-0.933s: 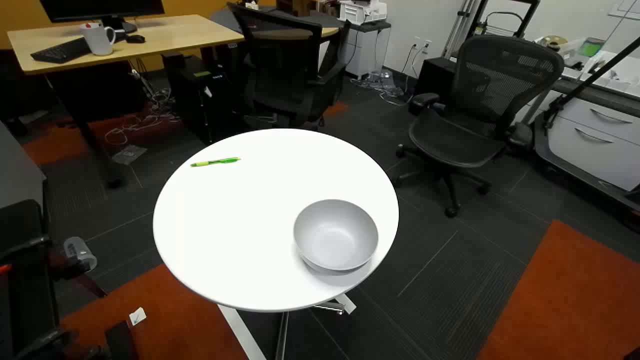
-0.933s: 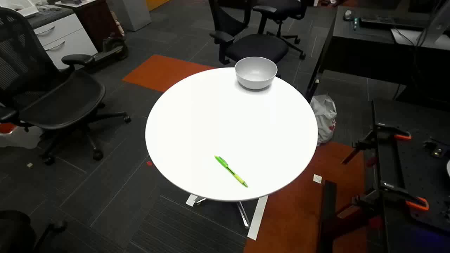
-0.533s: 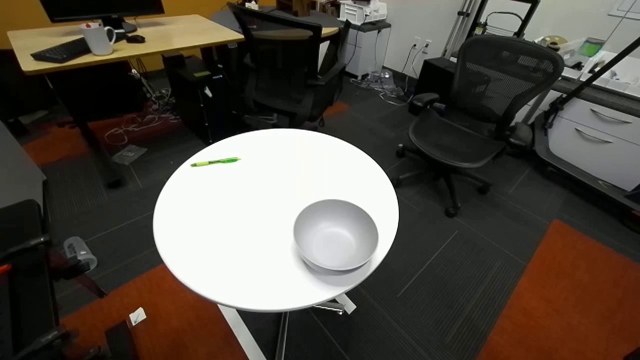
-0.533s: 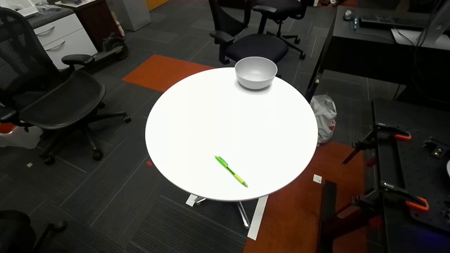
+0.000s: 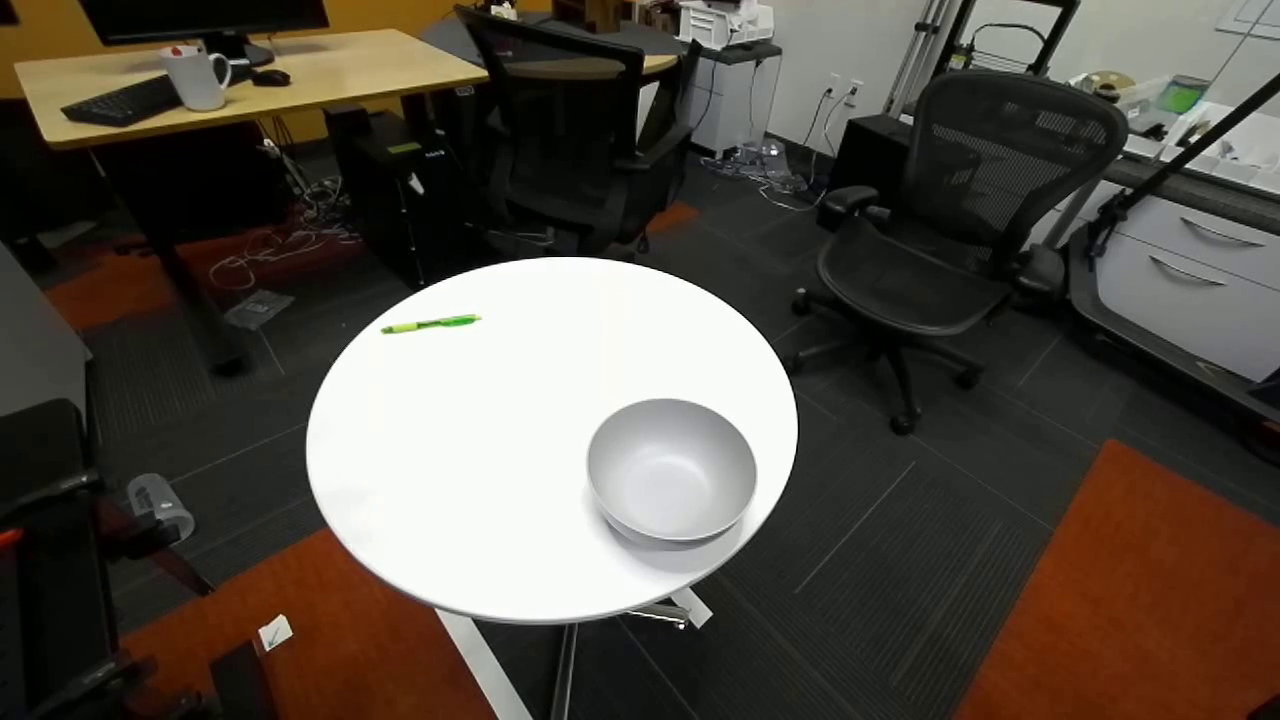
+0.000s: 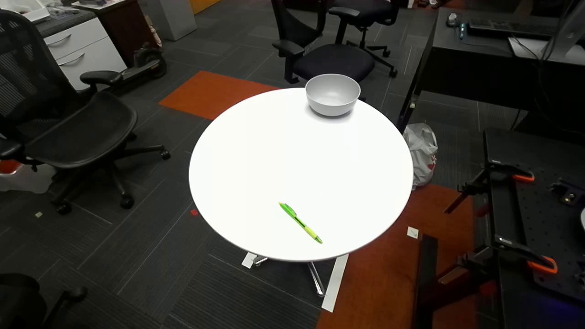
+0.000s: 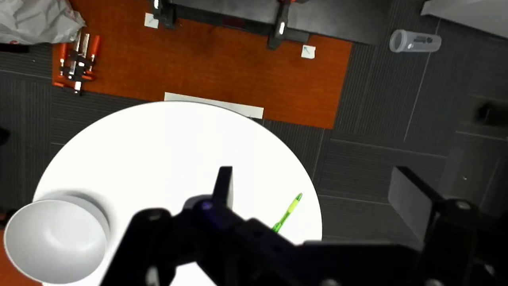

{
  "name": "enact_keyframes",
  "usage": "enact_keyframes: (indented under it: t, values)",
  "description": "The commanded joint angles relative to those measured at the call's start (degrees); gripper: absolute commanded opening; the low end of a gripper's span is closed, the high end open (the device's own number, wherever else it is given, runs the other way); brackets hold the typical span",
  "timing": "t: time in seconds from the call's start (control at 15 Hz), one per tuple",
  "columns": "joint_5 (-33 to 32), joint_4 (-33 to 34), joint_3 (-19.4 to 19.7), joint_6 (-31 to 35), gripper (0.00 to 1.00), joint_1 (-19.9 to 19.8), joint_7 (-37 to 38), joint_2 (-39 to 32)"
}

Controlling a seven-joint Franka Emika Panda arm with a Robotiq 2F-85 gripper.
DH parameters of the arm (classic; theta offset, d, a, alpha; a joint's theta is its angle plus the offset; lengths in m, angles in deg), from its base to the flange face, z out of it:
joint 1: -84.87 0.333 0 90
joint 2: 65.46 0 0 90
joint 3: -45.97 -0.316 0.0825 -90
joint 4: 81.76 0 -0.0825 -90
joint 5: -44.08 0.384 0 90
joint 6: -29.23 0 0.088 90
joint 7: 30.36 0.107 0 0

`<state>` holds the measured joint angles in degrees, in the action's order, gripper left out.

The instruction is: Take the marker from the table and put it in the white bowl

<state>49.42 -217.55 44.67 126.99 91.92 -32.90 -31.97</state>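
Observation:
The marker (image 5: 431, 324), a thin bright-green pen, lies flat on the round white table (image 5: 480, 440) near its edge; it shows in both exterior views (image 6: 300, 222). The white bowl (image 5: 670, 475) stands upright and empty on the same table (image 6: 292, 155), near the opposite edge (image 6: 332, 96). In the wrist view my gripper (image 7: 312, 182) is wide open with nothing between its fingers. The marker (image 7: 288, 210) shows well below, between the fingers in the picture, its clip end hidden behind the gripper. The bowl (image 7: 55, 242) is at the lower left. The gripper is out of both exterior views.
A black bench with clamps (image 6: 525, 219) stands beside the table, with a plastic bag (image 6: 422, 151) on the floor near it. An office chair (image 5: 960, 220) stands near the table. A wooden desk with a mug (image 5: 200, 80) is farther back.
A small dark shape has come into the top left corner of an exterior view; I cannot tell what it is. The marker, bowl and table have not moved.

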Motion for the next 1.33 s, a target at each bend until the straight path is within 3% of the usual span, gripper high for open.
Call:
enact_keyframes:
  t: [0.0, 0.27, 0.73, 1.27]
  values:
    - [3.1, 0.0, -2.7, 7.6, 1.0, -0.8, 5.3, -5.0]
    - [5.4, -1.7, -5.6, 18.3, 1.0, -0.3, 11.1, -11.2]
    - [0.0, -2.5, -10.9, 37.3, 1.0, -1.2, 30.7, -24.9]
    - [-9.9, 1.8, -7.7, 49.3, 1.0, 0.5, 43.6, -41.3]
